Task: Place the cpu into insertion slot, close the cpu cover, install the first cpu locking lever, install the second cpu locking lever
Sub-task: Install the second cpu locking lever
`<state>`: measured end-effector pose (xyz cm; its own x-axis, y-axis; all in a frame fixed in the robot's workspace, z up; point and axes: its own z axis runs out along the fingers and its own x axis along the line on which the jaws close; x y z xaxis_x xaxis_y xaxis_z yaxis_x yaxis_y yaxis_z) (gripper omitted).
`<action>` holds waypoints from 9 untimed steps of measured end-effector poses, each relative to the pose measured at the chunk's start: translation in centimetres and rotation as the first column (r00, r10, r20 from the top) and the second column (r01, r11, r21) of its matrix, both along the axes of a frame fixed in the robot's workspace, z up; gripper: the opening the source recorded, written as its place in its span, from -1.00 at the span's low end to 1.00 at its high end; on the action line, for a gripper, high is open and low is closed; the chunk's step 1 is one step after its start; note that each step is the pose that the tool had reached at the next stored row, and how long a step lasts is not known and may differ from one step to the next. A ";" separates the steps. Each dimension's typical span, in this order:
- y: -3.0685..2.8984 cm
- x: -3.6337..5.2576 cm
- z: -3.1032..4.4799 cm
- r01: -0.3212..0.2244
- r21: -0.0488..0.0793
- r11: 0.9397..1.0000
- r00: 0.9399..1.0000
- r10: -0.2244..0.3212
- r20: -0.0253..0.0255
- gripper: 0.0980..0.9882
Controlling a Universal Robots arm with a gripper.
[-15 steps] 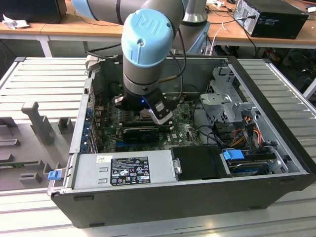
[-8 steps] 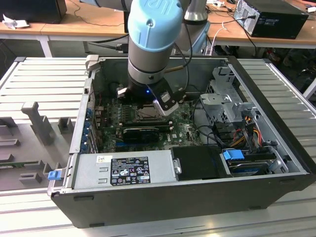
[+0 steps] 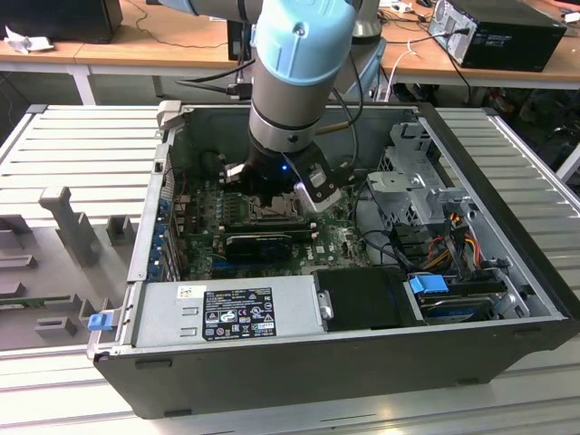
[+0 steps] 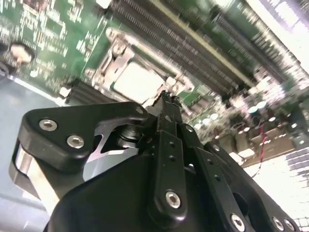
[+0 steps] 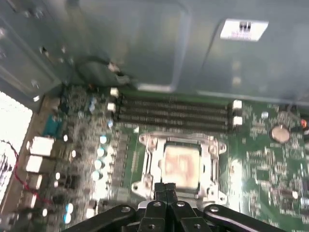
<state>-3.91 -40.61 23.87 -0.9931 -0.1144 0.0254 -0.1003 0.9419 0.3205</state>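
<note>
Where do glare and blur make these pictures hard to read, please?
In the first wrist view, the motherboard's edge burns out white and the cpu looks soft; in the second wrist view, the gripper is sharp, the board behind smeared; the exterior view is evenly lit.

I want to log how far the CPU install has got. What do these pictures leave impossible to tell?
- Locking levers: in both wrist views, blur and the gripper over the near edge of the socket hide whether they are latched.
- Socket in the exterior view: the arm covers part of it.
- Cover over the chip: looks down, but too blurred to confirm it sits flat.
</note>
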 end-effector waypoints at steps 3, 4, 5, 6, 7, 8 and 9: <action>-0.12 0.08 0.00 0.000 -0.006 1.000 1.000 0.000 -0.002 -0.98; -0.23 0.08 -0.01 0.000 -0.006 1.000 1.000 0.000 -0.002 -0.98; -0.45 0.08 -0.04 0.000 -0.006 1.000 1.000 0.000 -0.002 -0.98; -0.68 0.07 -0.08 0.000 -0.006 1.000 1.000 0.000 -0.002 -0.98; -0.77 0.01 -0.12 0.000 -0.006 1.000 1.000 0.000 -0.002 -0.98; -0.81 -0.12 -0.16 0.000 -0.006 1.000 1.000 0.000 -0.002 -0.98; -0.86 -0.48 -0.24 0.000 -0.006 1.000 1.000 0.000 -0.002 -0.98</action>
<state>-4.39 -41.47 23.63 -0.9931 -0.1142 0.0277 -0.0997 0.9437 0.3153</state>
